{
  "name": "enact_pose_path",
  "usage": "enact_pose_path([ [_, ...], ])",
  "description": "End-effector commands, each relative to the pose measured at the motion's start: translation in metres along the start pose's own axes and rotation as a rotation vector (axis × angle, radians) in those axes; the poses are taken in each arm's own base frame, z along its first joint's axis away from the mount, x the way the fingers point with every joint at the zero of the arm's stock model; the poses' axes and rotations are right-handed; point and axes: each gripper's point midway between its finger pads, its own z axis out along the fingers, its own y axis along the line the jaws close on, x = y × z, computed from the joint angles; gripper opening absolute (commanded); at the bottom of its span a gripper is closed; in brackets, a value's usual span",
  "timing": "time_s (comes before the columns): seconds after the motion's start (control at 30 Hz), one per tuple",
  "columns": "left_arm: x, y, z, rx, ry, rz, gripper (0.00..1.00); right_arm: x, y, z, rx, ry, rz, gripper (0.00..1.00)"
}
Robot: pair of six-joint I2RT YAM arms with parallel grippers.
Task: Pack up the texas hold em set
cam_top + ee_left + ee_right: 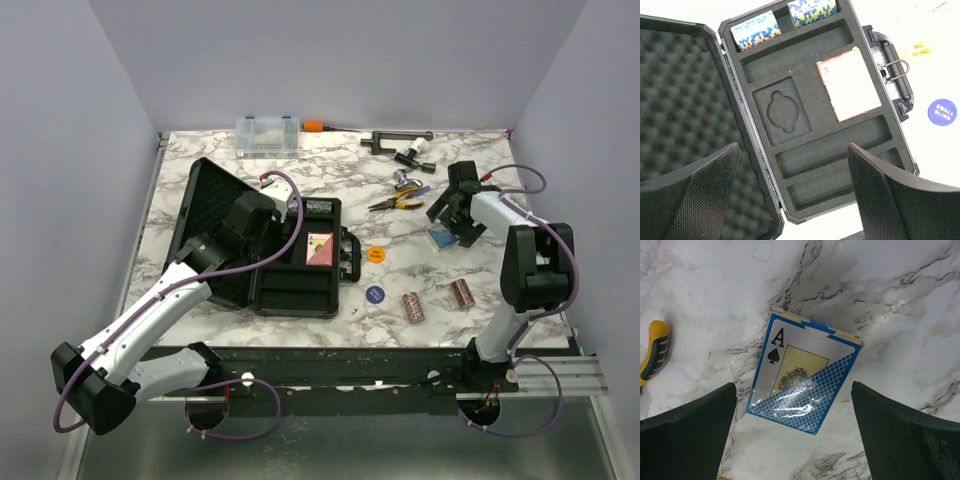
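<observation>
The black foam-lined case (290,290) lies open at left centre, lid (680,90) folded out to the left. A red card deck (320,250) sits in its base, and two blue-yellow chip rolls (756,31) fill a top slot. My left gripper (792,200) hovers open over the case's base, holding nothing. My right gripper (793,385) hangs open straight above the blue card deck (802,377), which lies flat on the marble, one finger on each side and clear of it. Two brownish chip rolls (413,306), an orange disc (376,254) and a blue disc (375,294) lie right of the case.
Yellow-handled pliers (398,203) lie just left of the blue deck, their handle (654,352) near my right gripper's left finger. A clear organiser box (267,135), an orange-handled screwdriver (315,126) and a black tool (400,140) line the back edge.
</observation>
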Motion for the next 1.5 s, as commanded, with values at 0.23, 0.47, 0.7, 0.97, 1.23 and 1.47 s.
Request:
enact_pose_path([
  [0.23,0.007,-0.009,0.001,0.014,0.037,0.047,0.86,-0.006,0.010,0.019,0.000,0.004,0.068,1.00],
  [0.47,0.007,-0.008,0.000,0.008,0.035,0.050,0.86,-0.007,-0.003,0.026,0.064,-0.017,0.091,1.00],
  [0.7,0.008,-0.011,0.001,0.019,0.042,0.050,0.86,-0.004,-0.006,0.032,0.073,-0.017,0.083,0.98],
  [0.97,0.008,-0.010,0.002,0.015,0.044,0.053,0.86,-0.003,-0.002,0.031,0.032,-0.004,0.010,0.77],
  [1.23,0.010,-0.011,0.004,0.020,0.053,0.053,0.86,0.009,0.016,0.015,-0.047,0.009,-0.102,0.62],
  [1.47,0.011,-0.009,0.005,0.005,0.058,0.057,0.85,0.042,0.047,-0.021,-0.141,-0.002,-0.265,0.62],
])
